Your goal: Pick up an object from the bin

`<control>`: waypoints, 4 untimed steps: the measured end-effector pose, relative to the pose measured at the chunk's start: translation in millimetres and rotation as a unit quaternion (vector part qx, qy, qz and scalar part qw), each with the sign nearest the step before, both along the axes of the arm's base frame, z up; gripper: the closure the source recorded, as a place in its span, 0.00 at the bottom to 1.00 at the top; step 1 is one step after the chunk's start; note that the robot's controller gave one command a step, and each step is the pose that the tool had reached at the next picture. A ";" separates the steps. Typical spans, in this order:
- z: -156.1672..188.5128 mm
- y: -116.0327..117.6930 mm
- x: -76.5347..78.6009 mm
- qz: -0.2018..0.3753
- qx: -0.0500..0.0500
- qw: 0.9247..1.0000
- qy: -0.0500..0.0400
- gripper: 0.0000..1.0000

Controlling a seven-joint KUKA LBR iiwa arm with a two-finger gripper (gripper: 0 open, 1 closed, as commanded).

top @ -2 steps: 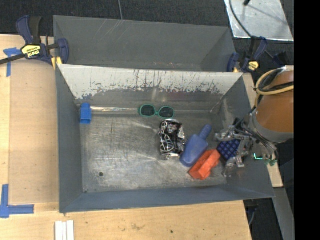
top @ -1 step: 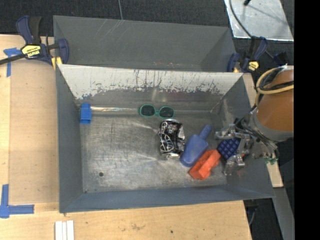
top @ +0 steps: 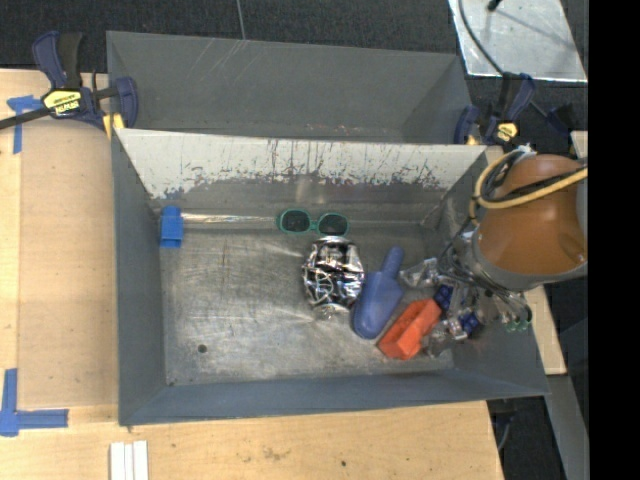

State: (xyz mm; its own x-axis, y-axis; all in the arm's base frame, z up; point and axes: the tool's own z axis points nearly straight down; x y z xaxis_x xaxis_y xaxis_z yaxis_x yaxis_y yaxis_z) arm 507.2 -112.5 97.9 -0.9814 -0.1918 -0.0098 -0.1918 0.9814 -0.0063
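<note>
The orange-capped arm (top: 530, 223) is angled down from the right, its gripper (top: 447, 313) set just beside an orange plastic block (top: 405, 333), near right in the grey metal bin (top: 140, 308); whether it is clenched cannot be told.

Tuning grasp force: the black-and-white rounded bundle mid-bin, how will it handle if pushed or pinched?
The bundle is roundish, so it likely rolls if pushed, though the blue thing beside it may stop it. Glossy patches hint slippery. Its crumpled look suggests it gives when pinched.

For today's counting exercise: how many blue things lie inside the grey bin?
2. A small blue block against the left wall, and a long blue piece right of centre beside the orange piece. The gripper may hide more.
</note>
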 end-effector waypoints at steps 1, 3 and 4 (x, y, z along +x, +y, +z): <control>-16.0 12.6 17.1 0.133 -0.006 0.991 -0.010 0.00; -15.5 14.3 23.7 0.205 -0.007 0.979 -0.016 0.00; -18.7 17.9 -4.5 0.311 -0.006 0.950 -0.013 1.00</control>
State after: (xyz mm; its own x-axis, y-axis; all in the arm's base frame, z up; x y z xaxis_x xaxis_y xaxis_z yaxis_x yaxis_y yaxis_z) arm 502.7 -94.6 79.3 -0.6782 -0.7344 -0.0258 -0.7338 0.6787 -0.0296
